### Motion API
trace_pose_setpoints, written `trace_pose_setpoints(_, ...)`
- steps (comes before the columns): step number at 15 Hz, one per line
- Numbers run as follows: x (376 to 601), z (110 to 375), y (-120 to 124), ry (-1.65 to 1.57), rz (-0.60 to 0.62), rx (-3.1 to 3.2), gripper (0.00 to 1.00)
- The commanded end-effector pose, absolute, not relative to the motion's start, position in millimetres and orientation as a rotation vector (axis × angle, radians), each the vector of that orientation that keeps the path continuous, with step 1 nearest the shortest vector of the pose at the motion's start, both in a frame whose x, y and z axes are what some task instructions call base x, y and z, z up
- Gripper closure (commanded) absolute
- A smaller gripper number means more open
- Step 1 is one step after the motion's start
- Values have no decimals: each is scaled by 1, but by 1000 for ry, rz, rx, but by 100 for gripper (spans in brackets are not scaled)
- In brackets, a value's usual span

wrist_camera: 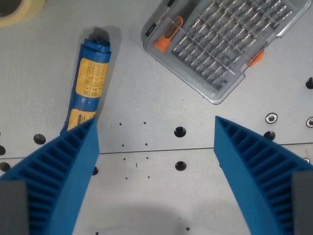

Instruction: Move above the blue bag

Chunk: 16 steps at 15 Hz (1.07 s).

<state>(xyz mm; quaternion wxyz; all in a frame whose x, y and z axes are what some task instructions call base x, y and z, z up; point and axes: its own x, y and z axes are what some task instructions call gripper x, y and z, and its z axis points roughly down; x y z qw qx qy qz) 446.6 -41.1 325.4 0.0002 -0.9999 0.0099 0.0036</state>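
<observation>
Fingers [93, 128] spread and empty, blue bag [90, 78] just beyond the wrist view's left one.

The blue bag [89, 81], rolled into a tube with a yellow label, lies near-upright at the wrist view's left.

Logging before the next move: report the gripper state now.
Gripper: open, holding nothing; only bare table shows between its fingers. The blue bag lies at the wrist view's left.
</observation>
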Motion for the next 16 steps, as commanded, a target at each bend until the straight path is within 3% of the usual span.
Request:
trace_pose_setpoints(1, 445, 323, -38, 80, -4, -3143, 0)
trace_pose_setpoints(9, 440, 299, -25, 209, -81, -3138, 0)
trace_pose_setpoints(16, 435, 267, -9, 342, -77, -3121, 0)
